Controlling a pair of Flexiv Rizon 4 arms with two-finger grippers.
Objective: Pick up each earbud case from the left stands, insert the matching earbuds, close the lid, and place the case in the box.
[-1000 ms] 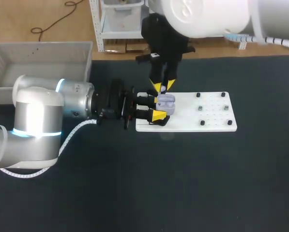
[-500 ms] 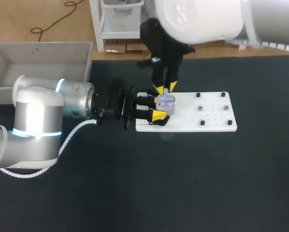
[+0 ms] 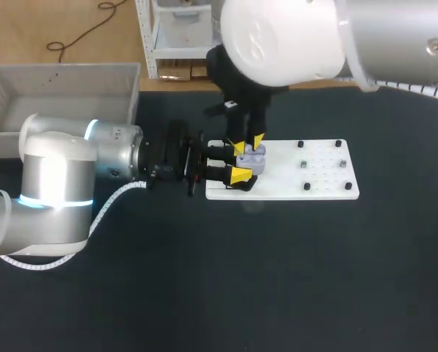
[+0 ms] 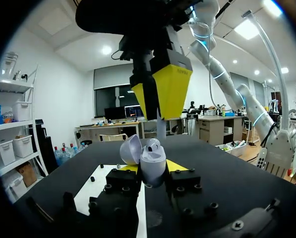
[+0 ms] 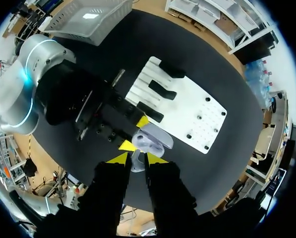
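We are clamping the open earbud case (image 4: 152, 163) in our left end effector (image 4: 152, 169), both yellow tips pressing on its sides and its lid (image 4: 130, 148) tipping back. Directly above it, our right end effector (image 5: 137, 157) is pinching an earbud (image 5: 137, 163) between nearly closed fingers, stem pointing down at the case.

Over the last second this arm has been sinking. Its tips were riding clear above the case and are now sitting just over it, and the wrist has been coming straight down. The left arm has been keeping still. We are reading this as the insertion under way, with the earbud nearly at its well but, as far as we can tell, not yet seated, and the lid waiting to be closed afterwards.

Beneath both, the case is hovering over the left end of the white board (image 3: 314, 180), which is lying on the dark bench (image 3: 277, 279) and carrying black stands (image 5: 162, 91). The grey box (image 3: 57, 88) is waiting at the far left corner, well apart.
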